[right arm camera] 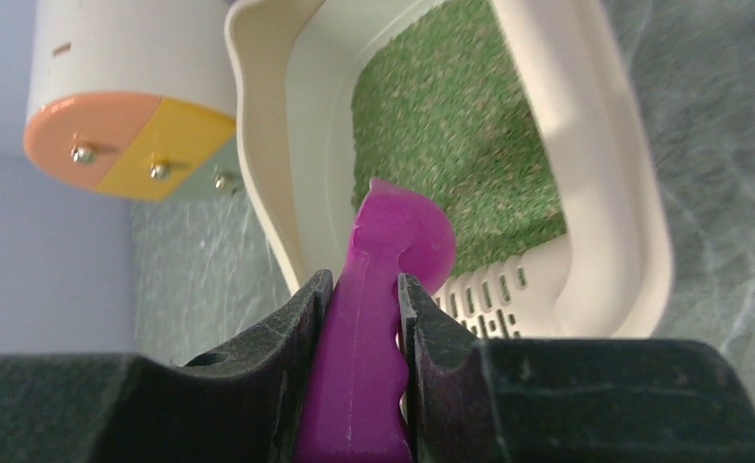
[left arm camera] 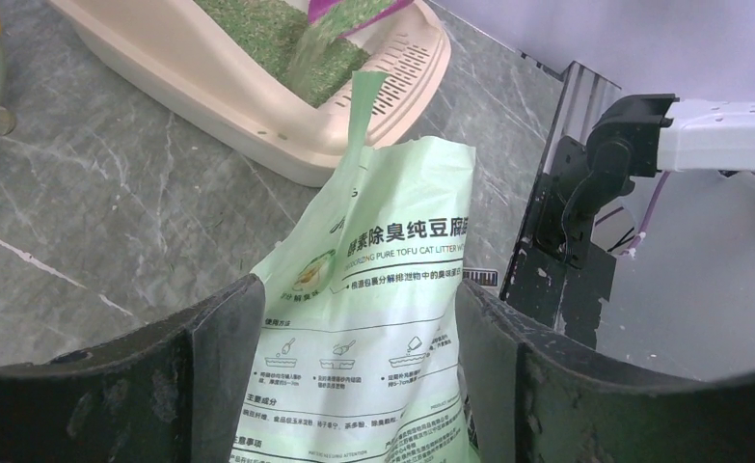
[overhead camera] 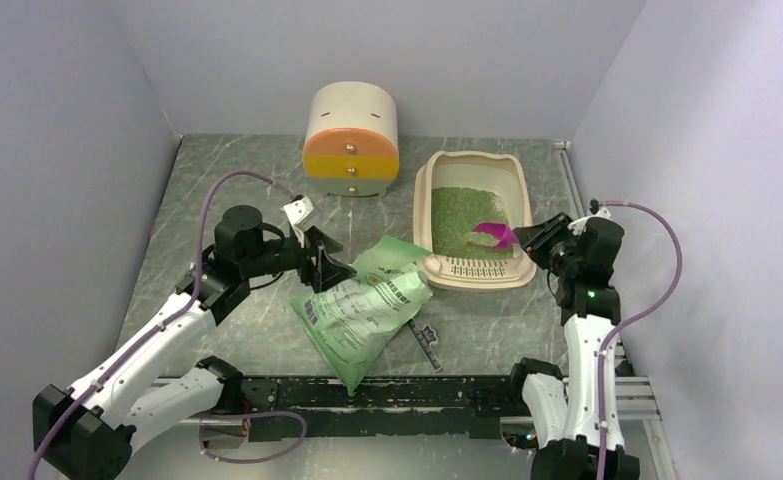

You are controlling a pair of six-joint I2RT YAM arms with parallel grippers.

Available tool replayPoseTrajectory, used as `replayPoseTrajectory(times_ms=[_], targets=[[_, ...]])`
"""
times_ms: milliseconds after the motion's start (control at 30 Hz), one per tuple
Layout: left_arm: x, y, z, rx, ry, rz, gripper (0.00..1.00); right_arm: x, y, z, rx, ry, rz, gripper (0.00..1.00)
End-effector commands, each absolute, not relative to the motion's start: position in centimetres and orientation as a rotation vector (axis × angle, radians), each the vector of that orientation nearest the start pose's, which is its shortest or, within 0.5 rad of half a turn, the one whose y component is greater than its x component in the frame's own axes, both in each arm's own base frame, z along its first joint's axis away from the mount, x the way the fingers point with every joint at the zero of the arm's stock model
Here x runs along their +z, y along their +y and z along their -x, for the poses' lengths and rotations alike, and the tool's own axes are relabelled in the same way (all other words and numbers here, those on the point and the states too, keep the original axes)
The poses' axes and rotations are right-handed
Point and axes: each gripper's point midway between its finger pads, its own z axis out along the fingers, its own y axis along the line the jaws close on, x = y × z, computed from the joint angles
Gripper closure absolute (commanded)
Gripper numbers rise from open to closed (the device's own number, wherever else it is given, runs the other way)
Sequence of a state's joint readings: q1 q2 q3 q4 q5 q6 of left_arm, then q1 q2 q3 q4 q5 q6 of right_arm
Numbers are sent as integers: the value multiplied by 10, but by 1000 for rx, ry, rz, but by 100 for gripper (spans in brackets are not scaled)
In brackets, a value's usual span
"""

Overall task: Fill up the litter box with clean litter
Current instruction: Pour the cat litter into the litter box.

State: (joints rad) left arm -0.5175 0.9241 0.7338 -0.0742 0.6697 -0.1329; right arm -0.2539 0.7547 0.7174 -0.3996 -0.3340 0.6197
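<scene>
Right hand [right arm camera: 364, 289] clenched on the flat handle of the magenta scoop [right arm camera: 397, 236], whose bowl, just ahead of the fingertips, tips over the slotted-ledge end of the litter box [right arm camera: 624, 193]. The clean litter [right arm camera: 450, 125] lies as a green layer on the tray floor beyond the scoop, a thin stream falling from the bowl, and the round drawer unit [right arm camera: 113, 116] stands farther off to the left. Left hand [left arm camera: 356, 287] released, its fingers [left arm camera: 209, 367] spread either side of the green printed bag [left arm camera: 402, 212] lying on the bench [left arm camera: 113, 193], the bag's far end reaching forward toward the box.
</scene>
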Motion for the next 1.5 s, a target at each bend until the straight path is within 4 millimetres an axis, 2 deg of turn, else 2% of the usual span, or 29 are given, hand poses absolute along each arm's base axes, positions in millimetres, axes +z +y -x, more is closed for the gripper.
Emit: replayPoseTrajectory(times_ms=[0, 133, 233, 367, 467, 533, 700, 767, 933, 1033, 1267, 1467], targets=[[242, -244, -207, -1054, 1730, -799, 23, 231, 39, -282, 728, 1967, -498, 100], [242, -243, -207, -1054, 1736, -792, 23, 231, 44, -292, 712, 1995, -443, 100], [242, -243, -207, -1053, 1735, -784, 23, 231, 41, -300, 561, 2052, -391, 100], [241, -242, -208, -1052, 1744, -762, 23, 241, 15, -303, 203, 2095, -407, 100], [238, -239, -211, -1034, 1766, -721, 24, 254, -1, -300, 86, 2080, -423, 100], [236, -234, -214, -1014, 1789, -664, 24, 263, 9, -299, 142, 2093, -377, 100], [231, -227, -213, -1014, 1811, -551, 22, 271, 74, -286, 557, 2167, -209, 100], [229, -227, -210, -1033, 1812, -547, 22, 271, 89, -275, 667, 2175, -197, 100], [221, -227, -209, -1026, 1855, -566, 23, 279, 96, -249, 728, 2168, -194, 100], [218, -229, -209, -1034, 1862, -564, 23, 283, 110, -234, 838, 2177, -156, 100], [214, -232, -209, -1059, 1868, -561, 24, 270, 122, -212, 937, 2260, -100, 100], [214, -236, -210, -1074, 1867, -584, 23, 253, 129, -209, 1007, 2309, -82, 100]])
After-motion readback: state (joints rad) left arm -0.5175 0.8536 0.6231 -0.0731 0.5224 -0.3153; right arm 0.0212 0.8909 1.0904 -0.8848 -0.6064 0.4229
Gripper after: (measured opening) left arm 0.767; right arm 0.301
